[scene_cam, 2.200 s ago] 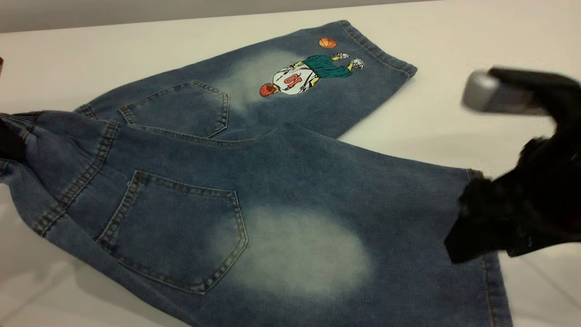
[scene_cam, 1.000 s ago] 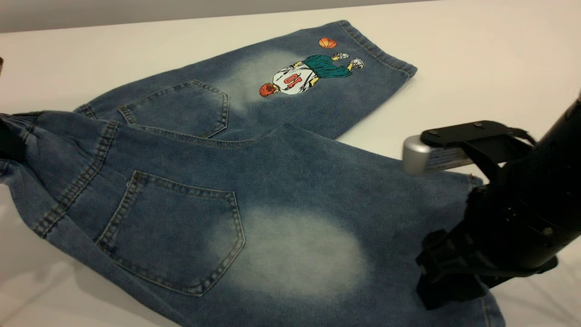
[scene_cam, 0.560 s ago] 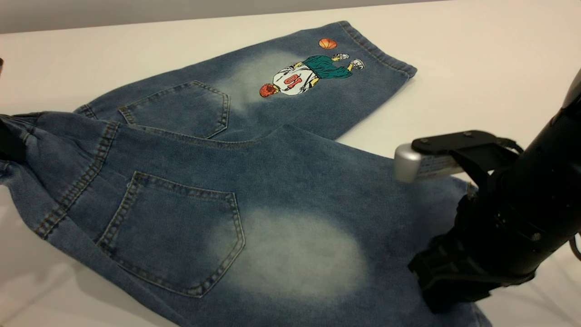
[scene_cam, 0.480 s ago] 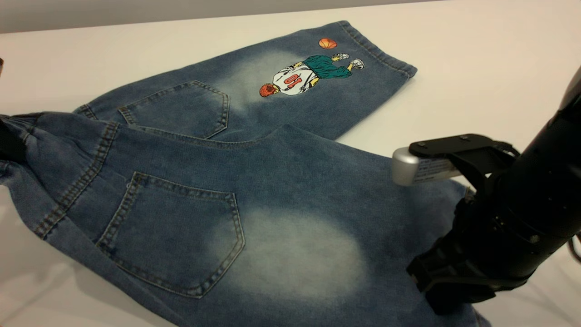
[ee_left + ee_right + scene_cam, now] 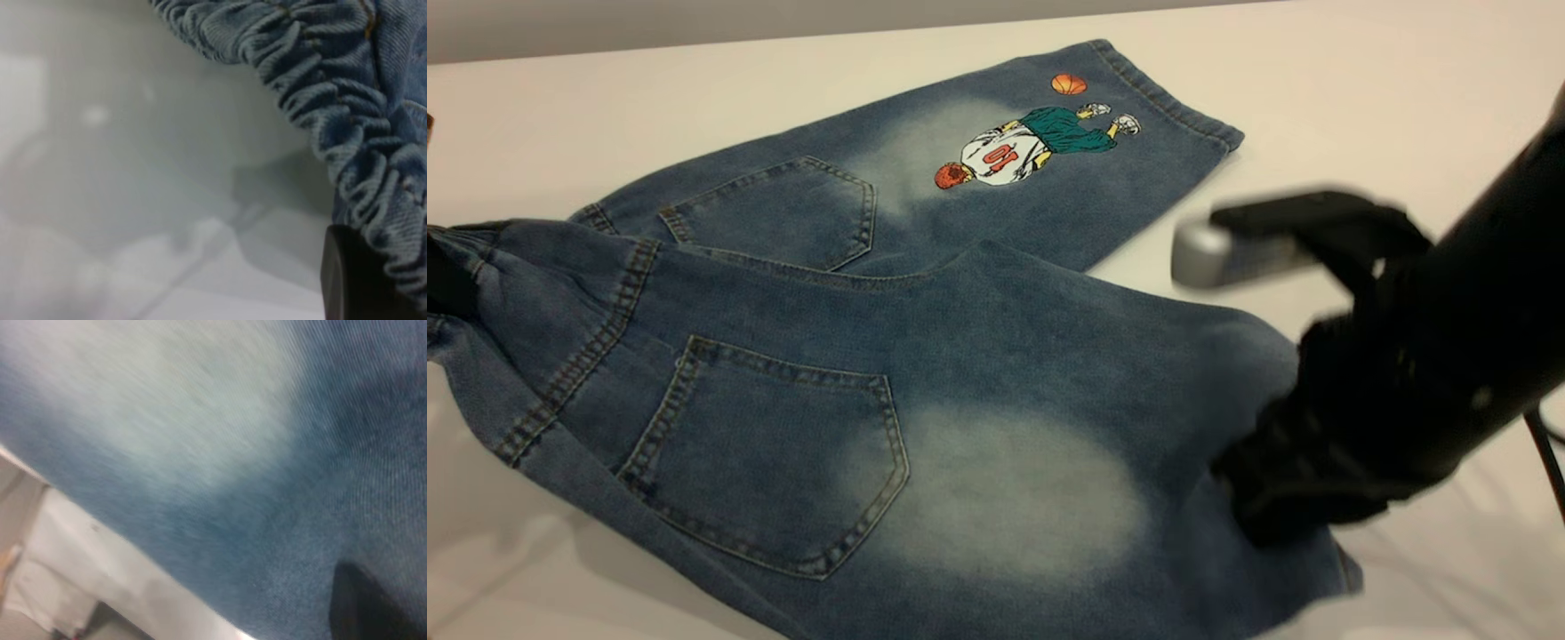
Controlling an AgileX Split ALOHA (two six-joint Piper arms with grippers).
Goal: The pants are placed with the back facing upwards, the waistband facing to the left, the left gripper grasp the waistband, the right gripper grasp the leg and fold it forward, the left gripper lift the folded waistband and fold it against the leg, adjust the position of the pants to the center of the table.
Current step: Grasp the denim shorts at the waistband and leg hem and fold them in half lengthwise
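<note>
The blue denim pants [image 5: 800, 293] lie back up on the white table [image 5: 1360, 80], with the printed leg [image 5: 1014, 151] at the far side. At the far left, my left gripper [image 5: 439, 283] is shut on the ruched waistband [image 5: 333, 87], which it holds raised off the table. One of its black fingers [image 5: 353, 280] presses against the gathers. My right gripper [image 5: 1280, 498] is shut on the hem end of the plain leg [image 5: 1014, 480]. The cloth there bulges up around the claw. In the right wrist view, denim fills the picture beside a dark fingertip [image 5: 363, 607].
Bare tabletop lies right of the pants and behind the printed leg's hem [image 5: 1165, 93]. The table's back edge [image 5: 694, 40] runs along the top of the exterior view. A thin black cable [image 5: 1545, 453] hangs under my right arm.
My right gripper came down from the right onto the plain leg's hem. Now it is rising and shifting left, and the hem has come up off the table. The left gripper has not moved.
</note>
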